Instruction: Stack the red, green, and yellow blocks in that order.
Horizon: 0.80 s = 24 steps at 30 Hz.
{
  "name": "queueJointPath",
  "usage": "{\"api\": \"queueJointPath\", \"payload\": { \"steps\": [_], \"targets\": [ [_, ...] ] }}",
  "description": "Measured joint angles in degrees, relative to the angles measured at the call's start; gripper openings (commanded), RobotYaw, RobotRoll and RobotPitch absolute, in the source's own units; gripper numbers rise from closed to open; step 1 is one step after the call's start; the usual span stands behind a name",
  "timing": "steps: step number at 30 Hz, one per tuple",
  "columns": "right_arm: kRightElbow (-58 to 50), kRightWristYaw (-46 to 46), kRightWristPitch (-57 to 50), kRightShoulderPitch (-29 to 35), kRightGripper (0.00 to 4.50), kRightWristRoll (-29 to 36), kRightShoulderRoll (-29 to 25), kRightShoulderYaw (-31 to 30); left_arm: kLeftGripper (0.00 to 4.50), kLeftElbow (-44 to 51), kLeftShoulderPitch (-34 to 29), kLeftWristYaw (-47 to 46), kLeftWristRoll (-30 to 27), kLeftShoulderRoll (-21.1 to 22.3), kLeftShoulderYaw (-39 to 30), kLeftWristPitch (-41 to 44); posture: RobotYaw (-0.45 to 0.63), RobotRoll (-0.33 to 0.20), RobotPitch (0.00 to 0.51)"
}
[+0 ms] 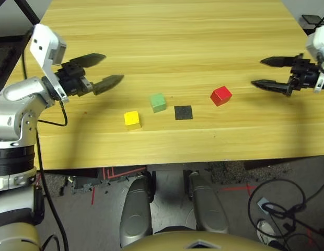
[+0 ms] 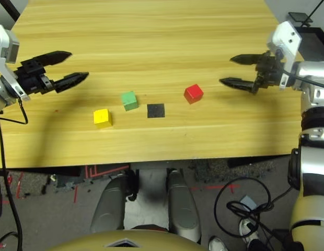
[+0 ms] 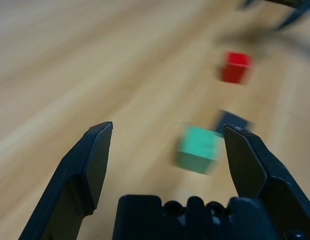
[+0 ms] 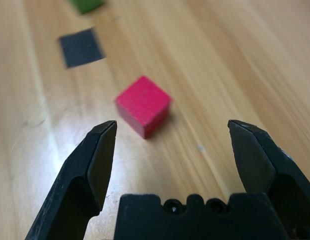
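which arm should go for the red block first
Right. The open right pincer hangs just beside the red block and already faces it; the open left pincer is across the table, nearer the green block.

Green block [image 4: 86, 5] cut by frame edge; right arm [image 1: 321, 52] cropped.

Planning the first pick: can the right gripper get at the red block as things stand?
Probably yes. The right gripper is open and aimed at the red block, with bare table between them; the black patch and green block lie beyond.
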<state>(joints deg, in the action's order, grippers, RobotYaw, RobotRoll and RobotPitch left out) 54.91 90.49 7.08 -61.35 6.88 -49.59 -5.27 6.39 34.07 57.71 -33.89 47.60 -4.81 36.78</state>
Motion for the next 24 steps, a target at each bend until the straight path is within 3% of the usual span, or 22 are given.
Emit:
{"api": "queueJointPath", "payload": {
  "steps": [7, 12, 24],
  "targets": [
    [10.3, 0.6, 12.5, -8.7, 4.50, -10.5, 5.7, -6.8, 4.48, 7.3, 0.0, -0.6, -0.7, -0.2, 3.0, 6.7, 0.17, -0.068, 0.218],
    [14.8, -1.9, 18.3, -11.0, 4.50, -16.8, 8.4, -9.9, 4.48, 10.9, -1.9, -2.6, -1.3, -0.4, 3.3, 9.7, 0.22, -0.059, 0.214],
    [19.0, -9.6, 23.4, -13.4, 4.50, -24.7, 13.3, -12.1, 4.48, 15.3, -4.1, -3.2, 0.0, -0.1, 4.7, 9.0, 0.30, -0.052, 0.216]
  ]
}}
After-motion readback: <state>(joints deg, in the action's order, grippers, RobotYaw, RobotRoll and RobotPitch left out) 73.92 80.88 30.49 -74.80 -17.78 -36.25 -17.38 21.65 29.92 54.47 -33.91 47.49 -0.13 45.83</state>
